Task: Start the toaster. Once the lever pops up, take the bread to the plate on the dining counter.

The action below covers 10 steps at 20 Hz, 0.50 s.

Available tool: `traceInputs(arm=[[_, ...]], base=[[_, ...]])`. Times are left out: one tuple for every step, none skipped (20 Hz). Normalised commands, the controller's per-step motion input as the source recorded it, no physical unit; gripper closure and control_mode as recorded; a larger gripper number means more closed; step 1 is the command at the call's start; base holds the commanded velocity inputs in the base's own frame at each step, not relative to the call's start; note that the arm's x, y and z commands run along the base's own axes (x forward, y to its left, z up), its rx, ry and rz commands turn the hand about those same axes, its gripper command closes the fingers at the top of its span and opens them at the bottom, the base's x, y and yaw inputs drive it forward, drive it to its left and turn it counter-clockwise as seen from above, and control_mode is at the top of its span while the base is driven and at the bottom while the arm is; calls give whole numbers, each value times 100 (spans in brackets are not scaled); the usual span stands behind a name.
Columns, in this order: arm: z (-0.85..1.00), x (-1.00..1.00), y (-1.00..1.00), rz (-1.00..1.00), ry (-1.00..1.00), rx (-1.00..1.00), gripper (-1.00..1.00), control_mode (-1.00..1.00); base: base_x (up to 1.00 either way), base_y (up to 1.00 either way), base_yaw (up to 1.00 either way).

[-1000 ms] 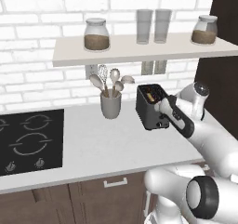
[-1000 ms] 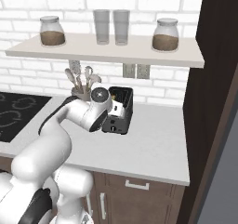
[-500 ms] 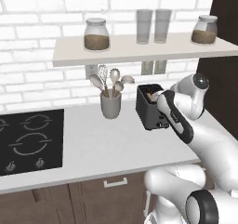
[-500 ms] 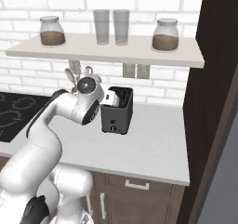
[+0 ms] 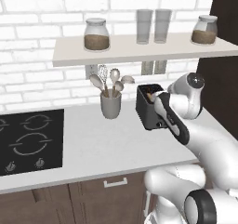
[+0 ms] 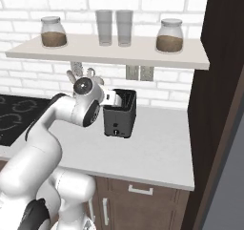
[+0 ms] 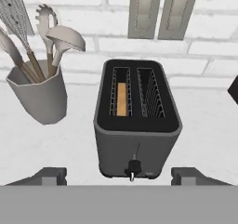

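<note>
Gripper [image 7: 119,179] released, jaws wide, just in front of toaster [image 7: 137,118]; bread [image 7: 121,99] sits in toaster's left slot.

Grey utensil cup [image 5: 110,104] on white counter [image 5: 93,144]; black cooktop [image 5: 29,141] at left; two jars, two glasses on shelf [image 5: 139,49].

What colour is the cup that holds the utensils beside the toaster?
Plain light grey. The utensil cup shows best in the hand view, left of the toaster.

No text, label or number is readable.
</note>
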Motion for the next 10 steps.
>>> traceInputs(arm=[[-11, 28, 0, 0, -1, 0, -100, -100], [-15, 37, 0, 0, -2, 0, -100, -100], [-5, 34, 0, 0, -2, 0, -100, -100], [-3, 29, 0, 0, -3, 0, -100, -100], [-3, 22, 0, 0, -1, 0, -100, -100], [-1, 19, 0, 0, 0, 0, -100, -100], [0, 11, 0, 0, 0, 0, -100, -100], [0, 10, 0, 0, -1, 0, -100, -100], [0, 13, 0, 0, -3, 0, -100, -100], [0, 12, 0, 0, -6, 0, -100, -100]], base=[[0, 0, 0], [0, 0, 0], [0, 0, 0], [0, 0, 0], [0, 0, 0], [0, 0, 0], [0, 0, 0], [0, 0, 0], [0, 0, 0], [0, 0, 0]])
